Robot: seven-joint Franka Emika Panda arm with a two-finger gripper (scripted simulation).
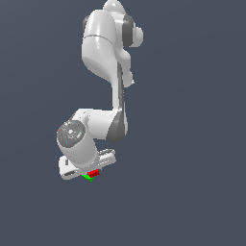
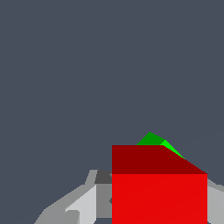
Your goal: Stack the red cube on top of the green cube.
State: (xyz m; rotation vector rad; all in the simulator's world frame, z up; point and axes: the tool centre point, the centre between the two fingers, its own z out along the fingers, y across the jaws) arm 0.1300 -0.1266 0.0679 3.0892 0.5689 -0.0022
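Red cube [image 2: 159, 197] fills the lower right of my wrist view, held between my fingers [image 2: 83, 205].

Behind its top edge the green cube [image 2: 153, 139] peeks out, so I judge I am carrying red low and close beside green, lining up the stack. In the exterior view, lower left of centre, my gripper [image 1: 91, 169] hangs over both, red cube [image 1: 94, 172] touching or just beside green cube [image 1: 88, 177]. My fingers look closed on red, though contact is hard to confirm.

Backdrop [image 1: 192, 120] is flat slate grey-blue in both views. Uniform tone, even light. No seams or edges visible.
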